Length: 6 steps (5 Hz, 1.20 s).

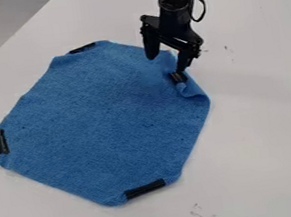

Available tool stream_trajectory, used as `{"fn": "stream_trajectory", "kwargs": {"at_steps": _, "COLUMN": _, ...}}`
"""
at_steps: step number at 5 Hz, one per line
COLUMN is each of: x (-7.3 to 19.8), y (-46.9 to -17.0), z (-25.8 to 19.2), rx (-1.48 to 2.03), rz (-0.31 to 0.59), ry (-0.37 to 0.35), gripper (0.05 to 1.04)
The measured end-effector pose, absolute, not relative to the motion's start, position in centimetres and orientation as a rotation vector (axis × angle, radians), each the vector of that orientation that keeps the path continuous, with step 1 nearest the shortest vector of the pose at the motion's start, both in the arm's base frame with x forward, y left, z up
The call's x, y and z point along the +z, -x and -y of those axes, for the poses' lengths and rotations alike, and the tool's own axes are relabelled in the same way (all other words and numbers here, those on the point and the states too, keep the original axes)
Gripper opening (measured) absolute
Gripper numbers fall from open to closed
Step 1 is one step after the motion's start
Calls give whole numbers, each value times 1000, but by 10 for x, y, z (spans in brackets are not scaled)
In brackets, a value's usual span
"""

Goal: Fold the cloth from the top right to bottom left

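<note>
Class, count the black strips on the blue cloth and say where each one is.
4. On the blue cloth: top strip, upper left; left strip, left corner; bottom strip, lower edge; right strip, beside the pincer. None seems hidden.

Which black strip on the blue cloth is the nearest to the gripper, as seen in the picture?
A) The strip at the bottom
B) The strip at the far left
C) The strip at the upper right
C, because the gripper is at the upper right side of the blue cloth, with one fingertip right by that black strip.
</note>
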<state>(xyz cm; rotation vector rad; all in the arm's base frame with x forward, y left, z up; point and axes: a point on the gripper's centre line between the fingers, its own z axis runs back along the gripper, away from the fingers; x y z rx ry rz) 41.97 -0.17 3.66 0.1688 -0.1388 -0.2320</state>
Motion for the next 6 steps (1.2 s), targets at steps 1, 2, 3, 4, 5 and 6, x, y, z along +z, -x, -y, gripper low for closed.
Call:
{"fn": "stream_trajectory", "kwargs": {"at_steps": 1, "x": 30, "y": -421, "z": 3, "rx": -236, "rz": 116, "ry": -158, "gripper": 1001}}
{"fn": "stream_trajectory", "kwargs": {"at_steps": 2, "x": 28, "y": -420, "z": 3, "rx": -240, "rz": 110, "ry": -157, "gripper": 1001}}
{"fn": "stream_trajectory", "kwargs": {"at_steps": 3, "x": 20, "y": -419, "z": 3, "rx": -239, "rz": 92, "ry": -155, "gripper": 1001}}
{"fn": "stream_trajectory", "kwargs": {"at_steps": 4, "x": 19, "y": -419, "z": 4, "rx": -228, "rz": 100, "ry": -152, "gripper": 1001}}
{"fn": "stream_trajectory", "kwargs": {"at_steps": 5, "x": 14, "y": -419, "z": 6, "rx": -225, "rz": 97, "ry": -140, "gripper": 1001}}
{"fn": "stream_trajectory", "kwargs": {"at_steps": 6, "x": 12, "y": -419, "z": 5, "rx": -215, "rz": 107, "ry": -136, "gripper": 1001}}
